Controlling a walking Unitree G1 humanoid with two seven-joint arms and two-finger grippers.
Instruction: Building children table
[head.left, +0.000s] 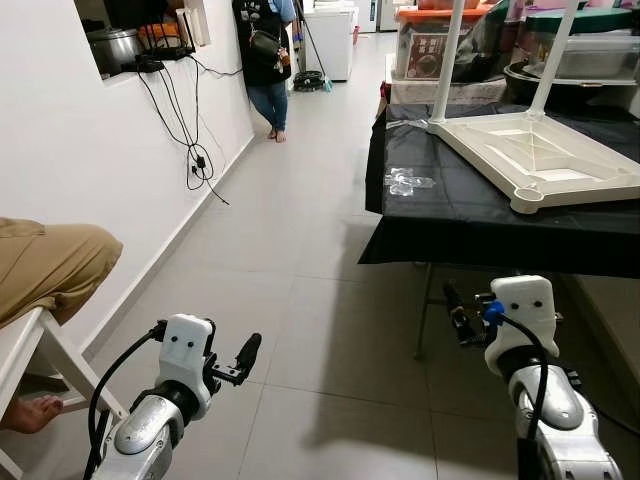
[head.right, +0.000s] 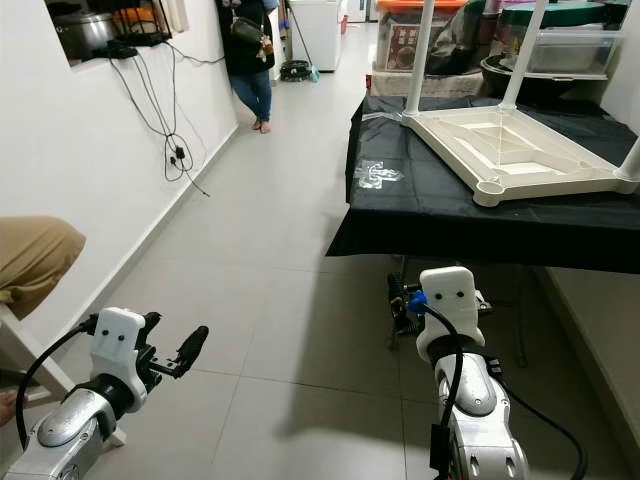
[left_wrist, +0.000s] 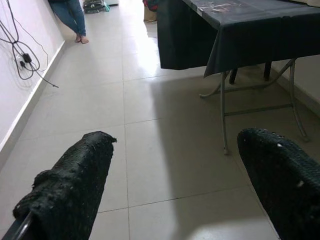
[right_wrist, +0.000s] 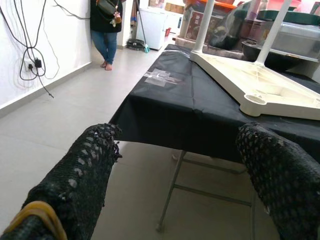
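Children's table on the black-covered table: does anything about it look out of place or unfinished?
The white children's table lies upside down on the black-covered table. Two legs stand up from its far corners, while the near corner socket is empty, so assembly looks incomplete. A clear plastic wrapper lies near the cloth's edge.

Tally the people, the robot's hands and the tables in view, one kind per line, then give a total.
People: 2, a standing person by the wall and a seated person at the left
Hands: 2, left hand and right hand, both open
Tables: 2, a black-covered table and an upturned white children's table on it
Total: 6
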